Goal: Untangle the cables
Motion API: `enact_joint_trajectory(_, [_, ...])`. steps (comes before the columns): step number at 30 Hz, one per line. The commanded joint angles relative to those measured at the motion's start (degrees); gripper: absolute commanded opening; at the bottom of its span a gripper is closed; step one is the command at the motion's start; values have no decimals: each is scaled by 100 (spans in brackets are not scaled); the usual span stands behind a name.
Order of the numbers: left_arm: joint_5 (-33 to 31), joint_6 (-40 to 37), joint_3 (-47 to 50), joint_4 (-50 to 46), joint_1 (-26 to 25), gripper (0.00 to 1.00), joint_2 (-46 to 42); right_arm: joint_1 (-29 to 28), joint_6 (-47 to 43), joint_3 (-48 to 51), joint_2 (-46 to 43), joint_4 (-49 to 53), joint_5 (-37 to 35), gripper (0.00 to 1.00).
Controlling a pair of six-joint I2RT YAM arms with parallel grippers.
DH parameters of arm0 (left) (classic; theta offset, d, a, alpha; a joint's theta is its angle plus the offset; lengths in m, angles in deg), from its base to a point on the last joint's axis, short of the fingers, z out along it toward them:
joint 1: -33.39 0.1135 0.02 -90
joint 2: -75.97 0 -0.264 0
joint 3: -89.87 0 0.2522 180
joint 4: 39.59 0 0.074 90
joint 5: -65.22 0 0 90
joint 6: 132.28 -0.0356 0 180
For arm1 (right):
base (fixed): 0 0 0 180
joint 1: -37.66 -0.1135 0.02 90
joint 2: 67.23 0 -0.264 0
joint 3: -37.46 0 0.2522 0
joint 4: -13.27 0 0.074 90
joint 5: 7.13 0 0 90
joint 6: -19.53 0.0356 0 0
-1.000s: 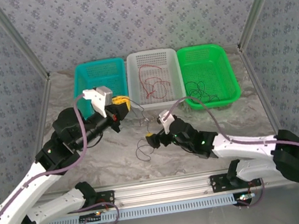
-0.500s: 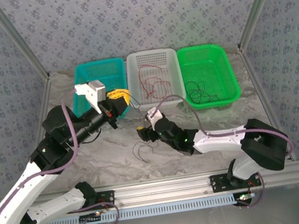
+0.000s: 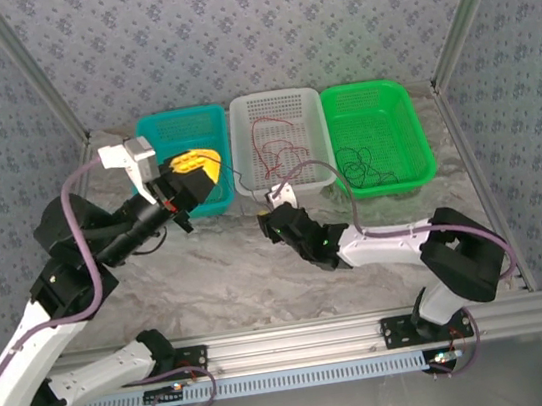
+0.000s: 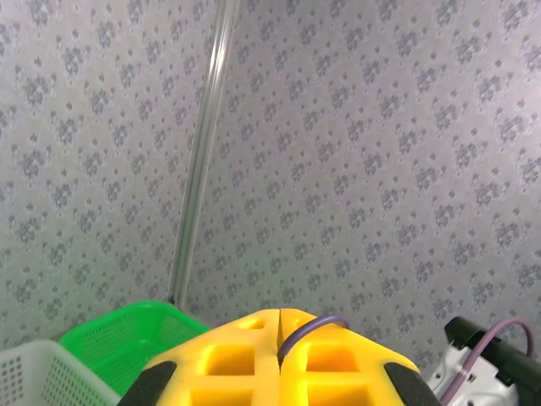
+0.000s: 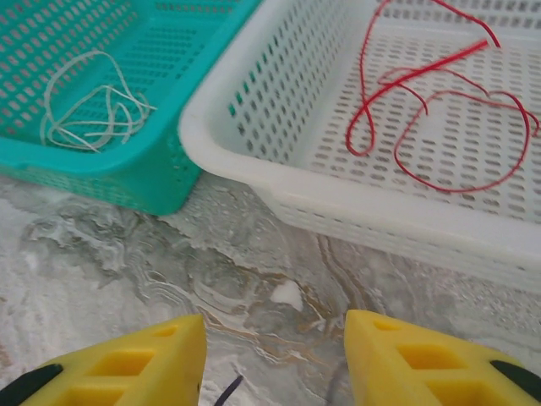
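Marbled counter [image 3: 210, 272] before the white basket [image 5: 338, 203] holding the red cable [image 5: 461, 52] has been reached by the right tool [image 5: 275, 320]. Its jaws, narrowed yet apart, straddle a dark cable end [image 5: 226, 391], seemingly the last. Left tool [image 4: 279, 317], left of it, is shut.

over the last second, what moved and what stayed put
The left fingers, shut, swung back and left, now raised by the teal basket. The right fingers, apart, slid toward the white basket; a bit of dark cable lies between them. Baskets and the red cable stayed.
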Motion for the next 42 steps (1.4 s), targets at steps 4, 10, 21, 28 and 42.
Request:
enact_joint_trajectory(4, [67, -240, -639, 53, -33, 1, -36, 49, 308, -172, 125, 643, -69, 46])
enact_joint_trajectory(10, [-19, -573, -1368, -299, -30, 2, 65, 24, 613, 196, 87, 648, 144, 42])
enact_joint_trajectory(21, [-666, -1171, -2057, -840, -30, 2, 168, -170, 996, 928, -73, 606, 172, 34])
enact_joint_trajectory(28, [-1391, -1742, -2403, -1129, -33, 4, 172, -259, 799, 1447, -278, 264, 608, 30])
enact_joint_trajectory(42, [-2331, -2377, -2516, -1399, -30, 5, 322, -422, -381, 2845, -2250, -486, 1505, 49])
